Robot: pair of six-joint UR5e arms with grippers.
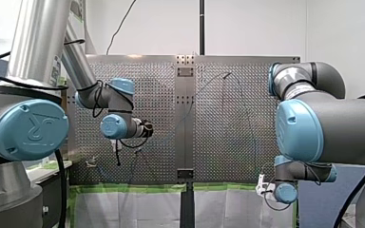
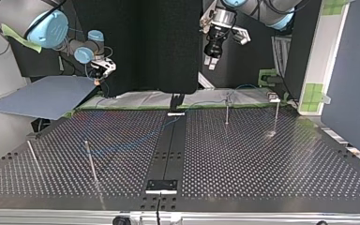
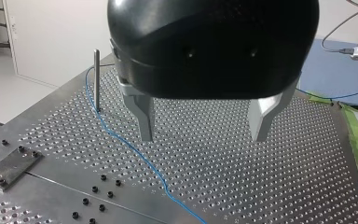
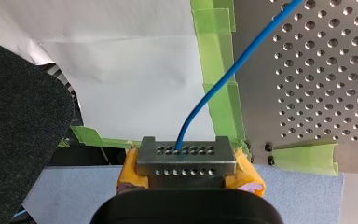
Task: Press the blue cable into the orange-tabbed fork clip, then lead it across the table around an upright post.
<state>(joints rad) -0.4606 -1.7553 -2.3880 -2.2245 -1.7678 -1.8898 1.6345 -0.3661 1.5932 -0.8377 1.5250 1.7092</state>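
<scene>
The blue cable [image 4: 223, 79] comes straight out of my right gripper [image 4: 182, 158], whose yellow-padded jaws are shut on it beyond the table's taped edge. In the top view my right gripper [image 2: 104, 68] hangs over a blue sheet at the far left. My left gripper [image 3: 204, 137] hovers above the perforated plate with its metal fingers [image 3: 144, 116] open and empty. The cable [image 3: 135, 151] runs under it from the foot of an upright post [image 3: 96, 79]. In the top view my left gripper [image 2: 213, 47] hangs high over the far edge. A small clip [image 2: 274, 97] sits at the far right edge.
Several thin upright posts [image 2: 227, 110] [image 2: 90, 161] stand on the perforated table [image 2: 262, 168]. A dark centre strip [image 2: 168, 150] with a bracket splits it. Green tape [image 4: 214, 70] lines the edge by my right gripper. The blue sheet [image 2: 47, 96] lies off the table's left corner.
</scene>
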